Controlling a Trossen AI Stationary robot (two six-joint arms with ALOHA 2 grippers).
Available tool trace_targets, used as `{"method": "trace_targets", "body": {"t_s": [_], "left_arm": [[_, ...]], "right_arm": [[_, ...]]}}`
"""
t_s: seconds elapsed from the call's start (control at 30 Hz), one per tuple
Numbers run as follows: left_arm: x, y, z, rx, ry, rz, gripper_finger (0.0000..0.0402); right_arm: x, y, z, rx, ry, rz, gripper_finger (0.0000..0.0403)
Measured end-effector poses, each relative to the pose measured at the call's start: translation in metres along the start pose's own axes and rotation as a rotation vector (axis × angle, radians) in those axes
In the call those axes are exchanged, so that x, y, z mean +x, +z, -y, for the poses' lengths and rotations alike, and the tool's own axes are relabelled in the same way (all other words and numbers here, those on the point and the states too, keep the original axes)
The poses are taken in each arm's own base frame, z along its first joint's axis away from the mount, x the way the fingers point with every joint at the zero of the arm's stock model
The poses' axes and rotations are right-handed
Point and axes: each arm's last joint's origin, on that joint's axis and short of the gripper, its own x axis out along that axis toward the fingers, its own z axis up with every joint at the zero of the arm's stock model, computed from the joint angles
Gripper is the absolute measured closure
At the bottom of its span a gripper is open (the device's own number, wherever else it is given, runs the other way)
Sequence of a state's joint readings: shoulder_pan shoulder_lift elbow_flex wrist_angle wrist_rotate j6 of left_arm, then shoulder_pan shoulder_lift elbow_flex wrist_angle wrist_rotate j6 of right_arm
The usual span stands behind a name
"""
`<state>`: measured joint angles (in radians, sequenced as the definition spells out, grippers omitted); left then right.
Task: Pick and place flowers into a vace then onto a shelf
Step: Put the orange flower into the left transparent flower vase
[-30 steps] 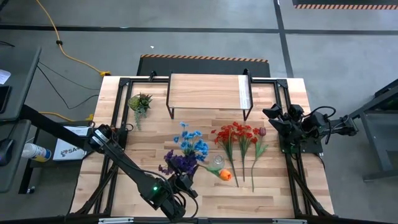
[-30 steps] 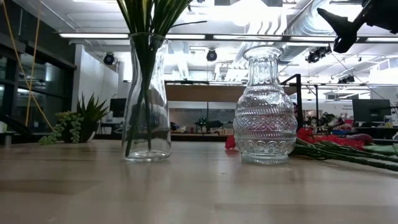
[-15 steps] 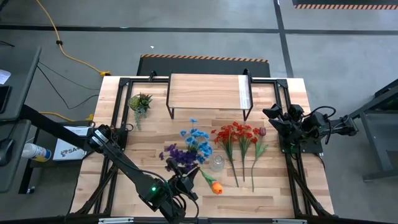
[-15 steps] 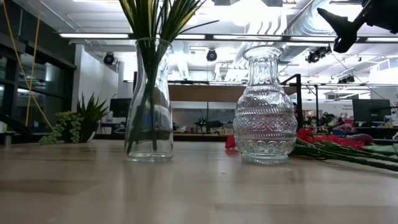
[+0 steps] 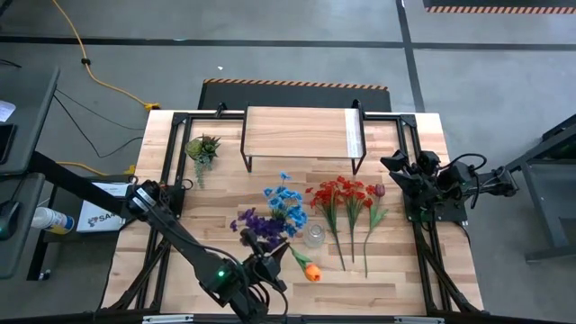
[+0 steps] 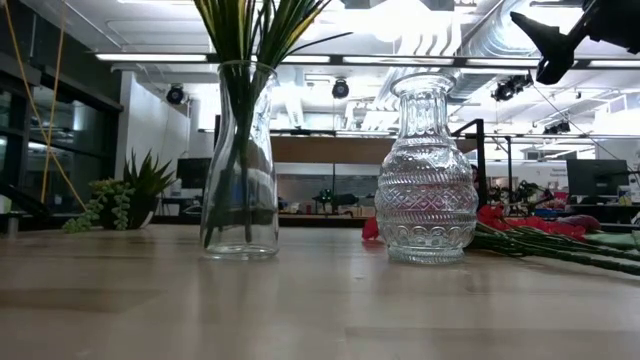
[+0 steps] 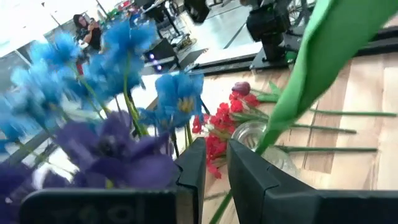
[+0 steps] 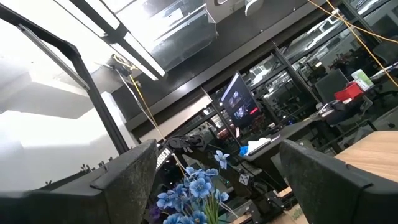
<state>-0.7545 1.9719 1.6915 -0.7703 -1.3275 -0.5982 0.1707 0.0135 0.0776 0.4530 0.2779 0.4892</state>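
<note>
I think I am in the step of putting flowers into a vase. My left gripper [image 5: 266, 266] is at the near edge of the table, and its two dark fingers [image 7: 194, 168] are squeezed almost together on a thin green stem [image 7: 308, 74], with only a thin gap between them. That looks like the orange flower [image 5: 310, 272], which hangs out beside the gripper, but the stem is blurry up close so I am not fully sure.

The tall smooth glass vase [image 6: 240, 160] already holds a bunch of green stems, and the blue flowers [image 5: 283, 203] and purple flowers [image 5: 258, 229] stick out on top. Next I would let go of the stem and back away without bumping the others.

The second vase [image 6: 427, 170] is round and fat, with bumpy cut patterns in clear glass, and it looks empty. The red flowers [image 5: 342, 196] and a dark tulip [image 5: 379, 190] lie flat on the wood, just beside it.

The shelf [image 5: 301, 133] is a small pale wood board on thin black legs at the far side, with nothing on it.

My right gripper [image 5: 400, 171] waits at the right edge, fingers spread wide
</note>
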Motion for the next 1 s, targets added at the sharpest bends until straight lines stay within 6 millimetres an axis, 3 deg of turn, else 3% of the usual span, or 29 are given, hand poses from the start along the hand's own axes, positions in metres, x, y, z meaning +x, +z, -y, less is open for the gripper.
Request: {"method": "trace_targets", "body": {"t_s": [0.4, 0.77, 1.0], "left_arm": [[-0.008, 0.021, -0.008, 0.010, -0.056, -0.025, 0.0302], [-0.042, 0.047, -0.015, -0.021, -0.198, -0.039, 0.0302], [-0.035, 0.048, -0.009, -0.072, -0.304, -0.108, 0.0302]], "right_arm": [[0.000, 0.000, 0.000, 0.000, 0.000, 0.000, 0.0075], [0.000, 0.000, 0.000, 0.001, 0.001, 0.000, 0.0075], [0.000, 0.004, -0.002, -0.006, 0.018, 0.039, 0.0075]]}}
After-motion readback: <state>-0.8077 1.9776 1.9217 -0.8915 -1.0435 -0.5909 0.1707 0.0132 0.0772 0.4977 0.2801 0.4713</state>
